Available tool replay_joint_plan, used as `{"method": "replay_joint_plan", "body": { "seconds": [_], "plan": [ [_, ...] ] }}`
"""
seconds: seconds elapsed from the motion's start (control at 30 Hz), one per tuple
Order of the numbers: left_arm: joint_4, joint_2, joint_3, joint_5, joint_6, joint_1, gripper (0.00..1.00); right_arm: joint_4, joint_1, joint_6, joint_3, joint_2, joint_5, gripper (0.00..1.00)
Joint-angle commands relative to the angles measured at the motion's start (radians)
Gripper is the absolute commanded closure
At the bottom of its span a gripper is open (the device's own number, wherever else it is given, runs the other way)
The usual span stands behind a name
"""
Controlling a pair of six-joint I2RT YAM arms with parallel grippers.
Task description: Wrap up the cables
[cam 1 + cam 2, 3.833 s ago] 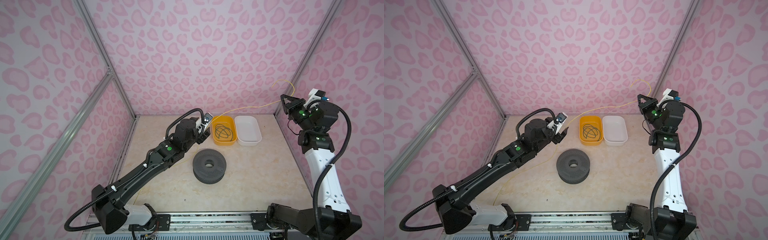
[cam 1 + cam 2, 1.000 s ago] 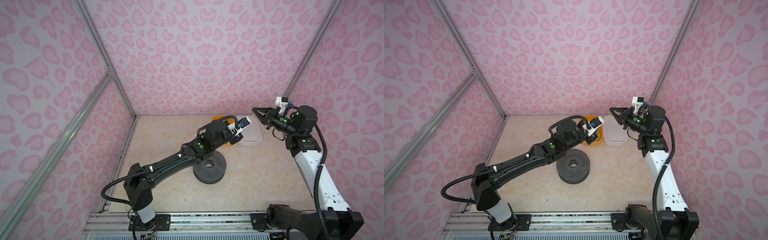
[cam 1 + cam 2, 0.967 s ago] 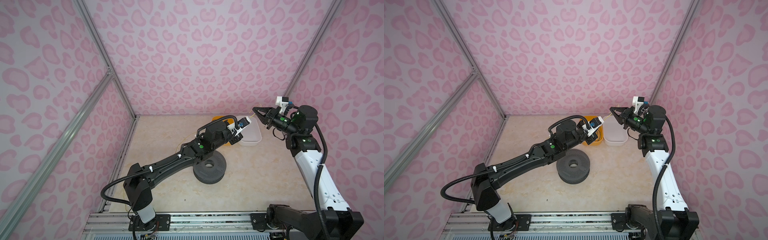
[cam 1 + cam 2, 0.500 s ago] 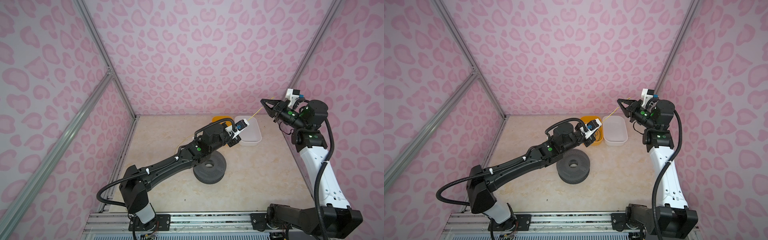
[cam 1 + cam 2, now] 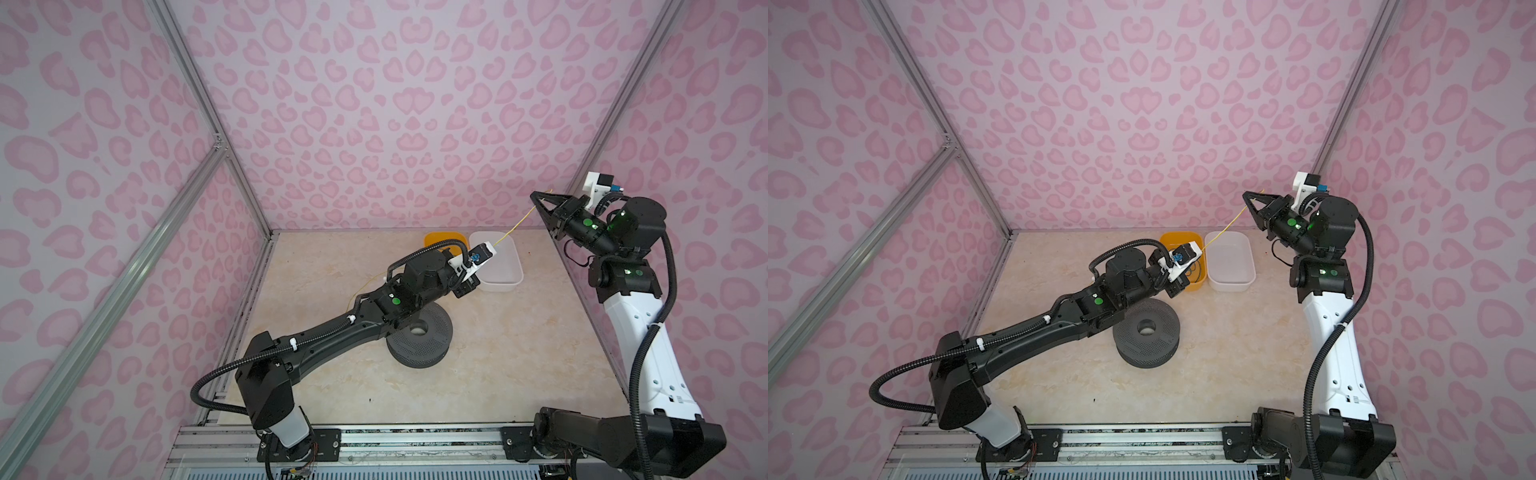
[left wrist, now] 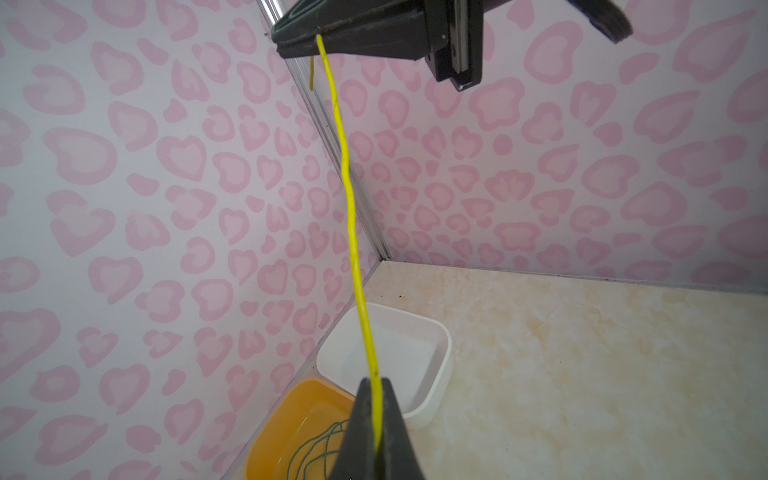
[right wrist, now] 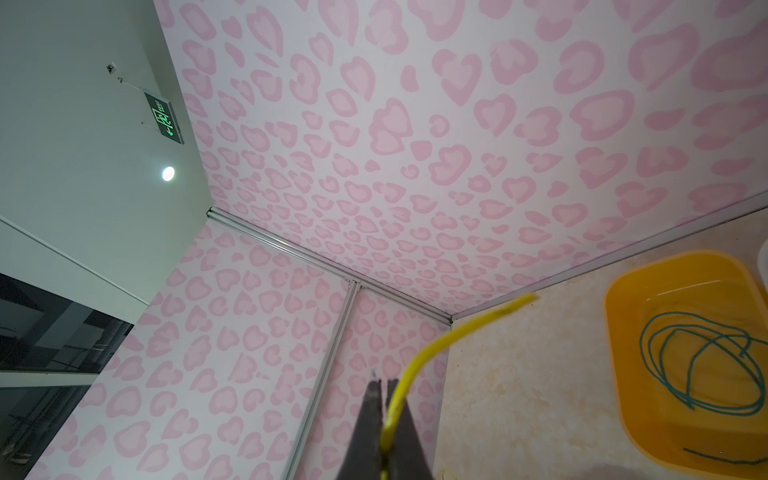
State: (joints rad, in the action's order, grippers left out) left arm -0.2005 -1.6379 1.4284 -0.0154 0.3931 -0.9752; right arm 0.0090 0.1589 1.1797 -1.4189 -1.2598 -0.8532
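Note:
A thin yellow cable [image 5: 515,227] [image 6: 351,208] runs taut through the air between both grippers. My left gripper [image 6: 376,384] [image 5: 492,247] is shut on its lower part, above the white tray [image 5: 505,282]. High near the right wall, my right gripper [image 5: 534,194] [image 5: 1246,194] [image 7: 384,384] is shut on the cable close to its end. A short free tip [image 7: 528,297] sticks out past it. More yellow cable trails on the table behind the left arm [image 5: 365,286]. The dark green cable [image 7: 690,405] [image 6: 316,453] lies looped in the orange tray [image 5: 1177,239].
A black perforated spool [image 5: 432,349] [image 5: 1142,345] sits mid-table, partly under the left forearm. The orange tray [image 5: 440,239] and white tray [image 5: 1229,284] stand side by side against the back wall. Pink patterned walls close in on three sides.
My right gripper has moved slightly left, away from the right wall, holding the yellow cable taut. The left gripper has moved right and now holds the cable over the trays.

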Motion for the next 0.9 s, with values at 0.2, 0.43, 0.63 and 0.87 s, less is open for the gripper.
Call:
{"method": "replay_joint_plan", "body": {
  "seconds": [0.2,0.43,0.63,0.87],
  "plan": [
    [0.238,-0.044,0.038,0.006,-0.073,0.024,0.96,0.146,-0.025,-0.131,0.007,0.055,0.242,1.0],
    [0.28,-0.115,0.11,0.015,-0.144,0.047,0.96,0.219,-0.108,-0.248,0.083,0.115,0.294,1.0],
    [0.293,-0.148,0.137,0.03,-0.209,0.07,0.96,0.213,-0.16,-0.349,0.111,0.153,0.343,1.0],
    [0.273,-0.13,0.104,0.045,-0.233,0.082,0.96,0.183,-0.151,-0.368,0.105,0.158,0.379,1.0]
  ]
}}
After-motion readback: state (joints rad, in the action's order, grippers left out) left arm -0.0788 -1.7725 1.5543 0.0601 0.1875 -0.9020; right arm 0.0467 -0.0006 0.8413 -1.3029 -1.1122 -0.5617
